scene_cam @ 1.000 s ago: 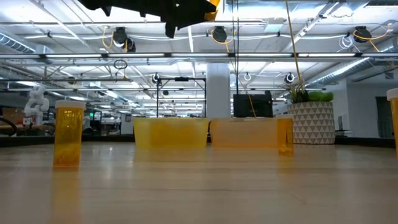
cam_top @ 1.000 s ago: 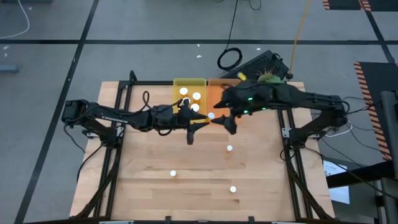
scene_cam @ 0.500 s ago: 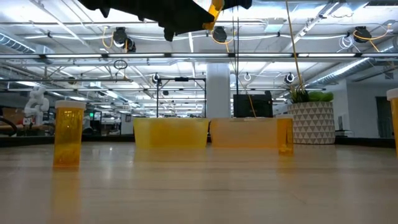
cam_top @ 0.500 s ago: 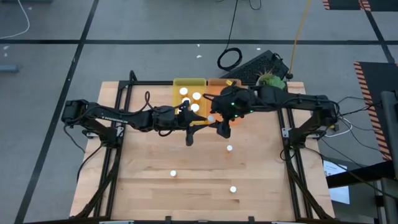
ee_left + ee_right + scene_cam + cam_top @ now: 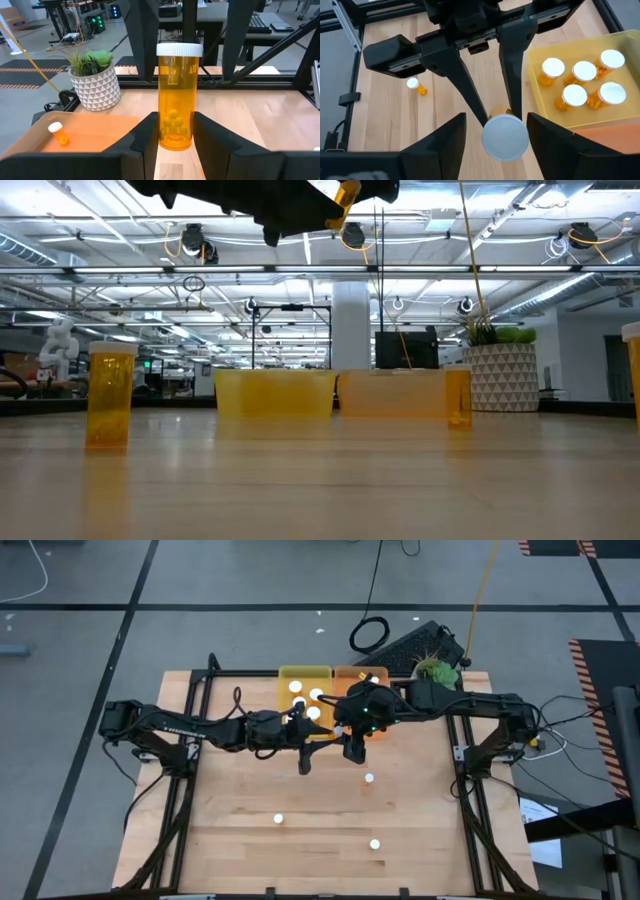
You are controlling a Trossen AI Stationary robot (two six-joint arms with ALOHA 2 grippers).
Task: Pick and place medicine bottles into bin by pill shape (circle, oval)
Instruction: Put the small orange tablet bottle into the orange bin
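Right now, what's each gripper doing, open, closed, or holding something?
Left gripper: closed on a pill bottle, held upright above the table.
Right gripper: open, fingers on either side of that bottle's white cap, not gripping it.

A potted plant stands beside a keyboard.

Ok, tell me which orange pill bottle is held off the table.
The white-capped translucent orange pill bottle between the left end effector fingers; the others stand on wood or sit in trays.
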